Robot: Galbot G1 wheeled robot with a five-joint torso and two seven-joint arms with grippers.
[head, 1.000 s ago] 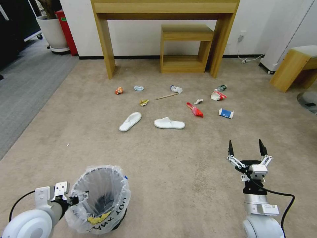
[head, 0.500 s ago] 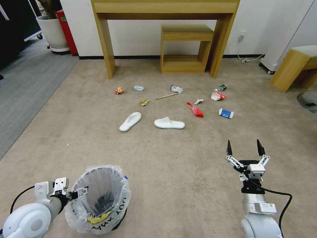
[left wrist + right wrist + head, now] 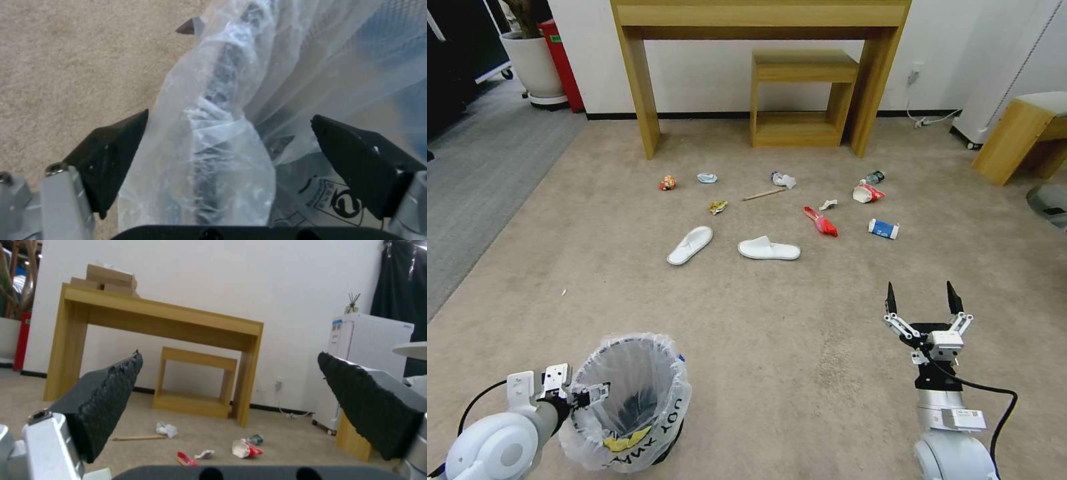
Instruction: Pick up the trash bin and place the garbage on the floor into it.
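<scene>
1. We see the bin (image 3: pixel 627 400) standing on the carpet (image 3: pixel 774 320), near left in the head view, bag-lined, with a yellow scrap inside.
2. Left gripper (image 3: pixel 590 393) is at the bin's left rim. In the left wrist view its fingers (image 3: pixel 111 156) stand wide, one outside on the carpet side, the other inside the bag (image 3: pixel 222 133); the rim lies between them, not clamped.
3. Right gripper (image 3: pixel 924 300) is held over bare carpet, near right, jaws wide and empty, pointing toward the litter.
4. Litter lies well ahead, in front of the wooden table (image 3: pixel 760 20): two slippers (image 3: pixel 690 245), red wrapper (image 3: pixel 822 223), blue-white carton (image 3: pixel 884 229), paper bowl (image 3: pixel 867 193), stick (image 3: pixel 764 194), crumpled paper (image 3: pixel 784 179), orange wrapper (image 3: pixel 667 183).
5. None of it touches the bin.
</scene>
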